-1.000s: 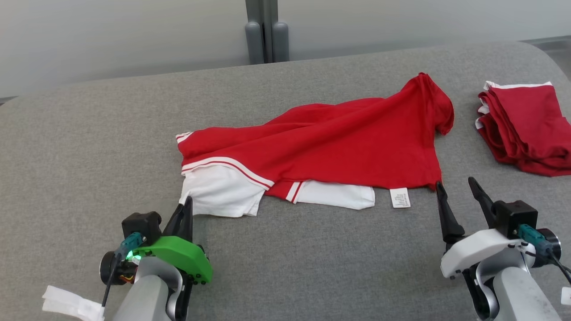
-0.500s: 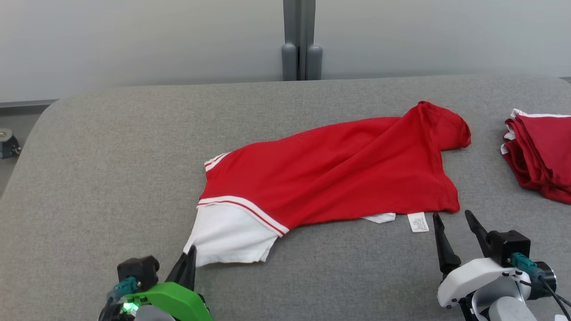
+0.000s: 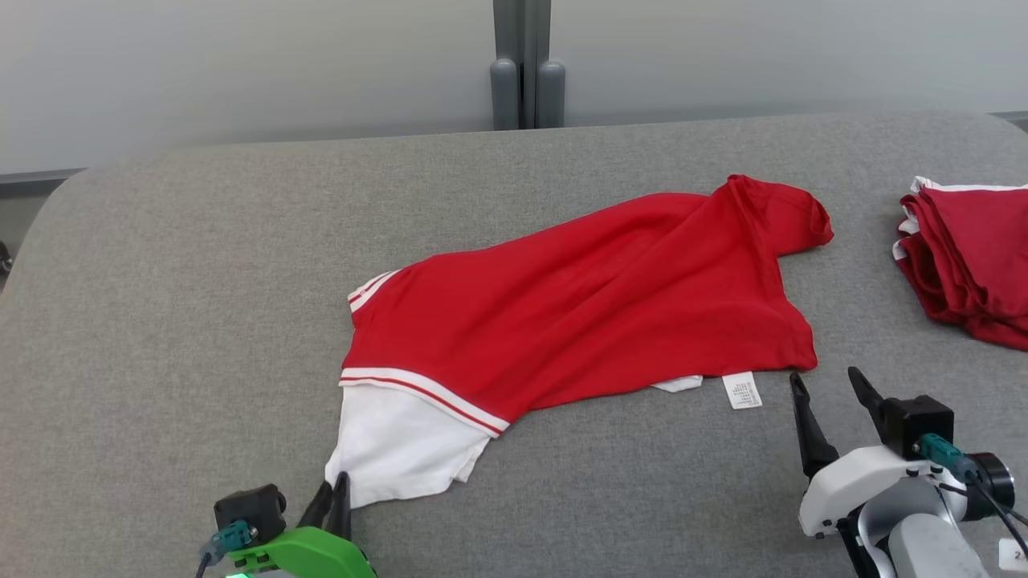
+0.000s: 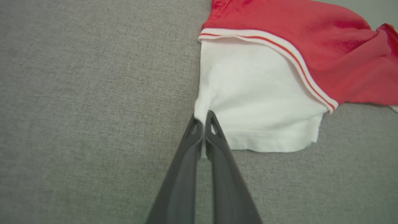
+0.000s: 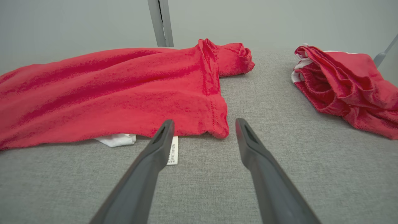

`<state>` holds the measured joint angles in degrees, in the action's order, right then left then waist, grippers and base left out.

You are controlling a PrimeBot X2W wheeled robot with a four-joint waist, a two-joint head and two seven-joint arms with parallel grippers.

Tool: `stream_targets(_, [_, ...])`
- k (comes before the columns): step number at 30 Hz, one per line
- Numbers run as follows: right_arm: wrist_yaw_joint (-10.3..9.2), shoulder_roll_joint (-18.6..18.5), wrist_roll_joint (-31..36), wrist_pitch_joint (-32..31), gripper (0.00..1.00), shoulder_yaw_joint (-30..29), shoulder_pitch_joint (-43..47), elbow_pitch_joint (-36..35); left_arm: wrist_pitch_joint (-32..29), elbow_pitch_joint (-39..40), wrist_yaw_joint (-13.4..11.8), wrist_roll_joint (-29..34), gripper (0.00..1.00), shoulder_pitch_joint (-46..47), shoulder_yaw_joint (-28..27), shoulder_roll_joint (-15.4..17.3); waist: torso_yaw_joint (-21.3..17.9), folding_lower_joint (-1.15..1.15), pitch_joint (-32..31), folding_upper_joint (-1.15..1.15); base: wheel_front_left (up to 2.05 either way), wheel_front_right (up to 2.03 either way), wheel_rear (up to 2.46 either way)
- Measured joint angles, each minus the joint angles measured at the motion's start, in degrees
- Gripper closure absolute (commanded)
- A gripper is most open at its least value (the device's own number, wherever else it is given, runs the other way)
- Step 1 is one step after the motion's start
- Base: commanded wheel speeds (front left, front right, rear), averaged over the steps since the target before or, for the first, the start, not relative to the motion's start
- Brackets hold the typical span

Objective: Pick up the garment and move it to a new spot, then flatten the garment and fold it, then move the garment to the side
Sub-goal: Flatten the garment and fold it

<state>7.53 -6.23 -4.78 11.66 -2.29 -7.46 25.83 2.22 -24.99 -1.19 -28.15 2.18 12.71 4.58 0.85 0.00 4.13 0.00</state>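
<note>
The garment (image 3: 594,305) is a red top with white panels, lying crumpled and slanted across the middle of the grey padded table (image 3: 177,289). At the near left my left gripper (image 3: 335,488) is shut on the garment's white corner; in the left wrist view the two fingers (image 4: 214,130) press together on the edge of the white fabric (image 4: 258,99). My right gripper (image 3: 827,384) stands open just short of the red hem corner, touching nothing. In the right wrist view the right gripper (image 5: 204,123) frames that red corner (image 5: 217,124), beside the white care label (image 5: 173,154).
A folded pile of red and white clothes (image 3: 972,257) lies at the table's right edge, also seen in the right wrist view as the pile (image 5: 342,87). A grey post (image 3: 526,72) stands behind the table's far edge. Bare grey surface spreads to the left and front.
The head camera has shifted. My left gripper has drawn the white corner toward the near edge, stretching the garment out; the white strip under the red hem is now mostly covered. The right gripper stays open.
</note>
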Motion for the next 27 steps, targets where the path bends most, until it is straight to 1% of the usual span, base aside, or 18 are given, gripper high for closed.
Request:
stream_targets(5, [0.0,-0.88,3.82,-0.75,0.0,-2.21,-4.38,5.17,4.25,-1.32,-0.36,0.7,0.0,2.04,-0.26,-0.07,0.31,0.0,0.64,0.0,0.0,0.0,0.0])
stream_targets(8, [0.0,-0.78,4.89,-1.16,0.0,-3.76,-7.18,10.01,7.02,-0.76,-0.4,1.13,0.0,3.29,-0.42,-0.05,1.24,0.0,0.86,0.0,0.0,0.0,0.0])
stream_targets(12, [0.0,-1.09,5.03,-0.99,0.0,-6.25,-10.85,16.84,9.38,0.53,-0.68,2.15,0.0,4.14,-0.38,0.01,2.61,0.0,1.12,0.0,0.0,0.0,0.0])
stream_targets(15, [0.0,-0.42,4.08,-0.46,0.0,-8.72,-14.05,22.14,10.18,0.9,-0.82,2.58,0.0,4.29,-0.33,0.01,3.63,0.0,1.23,0.0,0.0,0.0,0.0])
stream_targets(16, [0.0,-0.12,3.83,-0.32,0.05,-9.06,-14.73,23.48,10.23,0.9,-0.83,2.6,0.0,4.29,-0.32,0.02,3.82,0.0,1.25,0.0,0.0,0.0,0.0])
stream_targets(17, [0.0,0.15,3.61,0.02,0.47,-9.21,-15.54,25.2,10.46,0.89,-0.83,2.65,0.0,4.29,-0.27,0.02,4.0,0.0,1.25,0.0,0.0,0.0,0.0])
stream_targets(19, [0.0,0.25,3.28,0.59,0.74,-9.28,-16.78,27.85,10.54,0.88,-0.89,2.65,0.0,4.28,-0.19,0.02,4.14,0.0,1.15,0.0,0.0,0.0,0.0])
stream_targets(20, [0.0,0.18,3.28,0.91,0.96,-9.32,-17.33,29.02,10.56,0.86,-0.93,2.66,0.0,4.28,-0.1,0.01,4.15,0.0,1.05,0.0,0.0,0.0,0.0])
stream_targets(21, [0.0,0.16,3.14,1.37,1.0,-9.4,-17.74,29.96,10.66,0.86,-1.08,2.66,0.0,4.26,-0.03,0.0,4.09,0.0,0.93,0.0,0.0,0.0,0.0])
stream_targets(24, [0.0,0.37,2.19,2.44,1.0,-9.06,-18.37,31.31,10.71,0.86,-1.36,2.65,0.0,4.05,-0.05,0.07,3.66,0.0,0.65,0.0,0.0,0.0,0.0])
stream_targets(27, [0.0,0.25,0.98,3.05,1.0,-8.43,-18.39,30.76,10.7,0.86,-1.59,2.64,0.0,3.64,-0.08,0.2,3.03,0.0,0.23,0.0,0.0,0.0,0.0])
